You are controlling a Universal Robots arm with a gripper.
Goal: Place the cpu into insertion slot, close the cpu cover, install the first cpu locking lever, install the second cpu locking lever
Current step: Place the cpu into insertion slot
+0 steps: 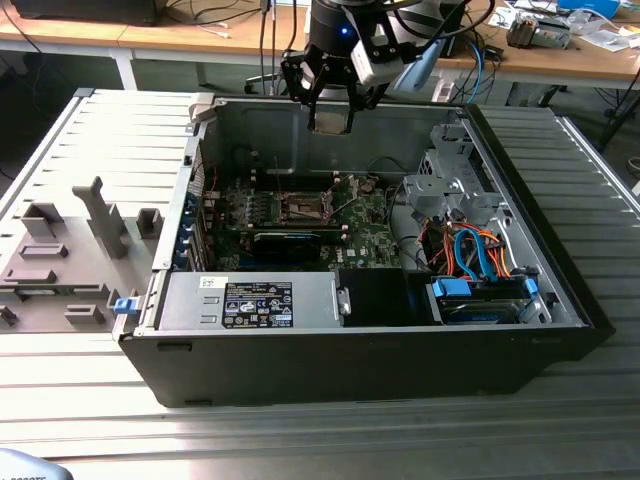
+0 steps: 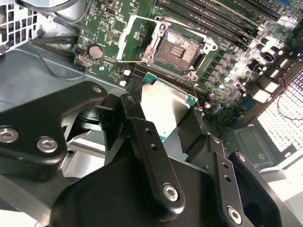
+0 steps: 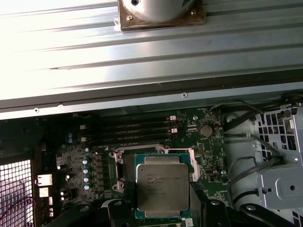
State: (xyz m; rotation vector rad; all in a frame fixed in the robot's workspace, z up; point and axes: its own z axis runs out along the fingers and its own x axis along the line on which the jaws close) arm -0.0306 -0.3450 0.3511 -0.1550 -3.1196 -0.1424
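Above the open computer case, we see the gripper clamped on the cpu, a finger at each of two opposite edges, holding it in the air over the green motherboard. Below, the insertion slot lies bare, and the cpu cover stands swung open beside it.
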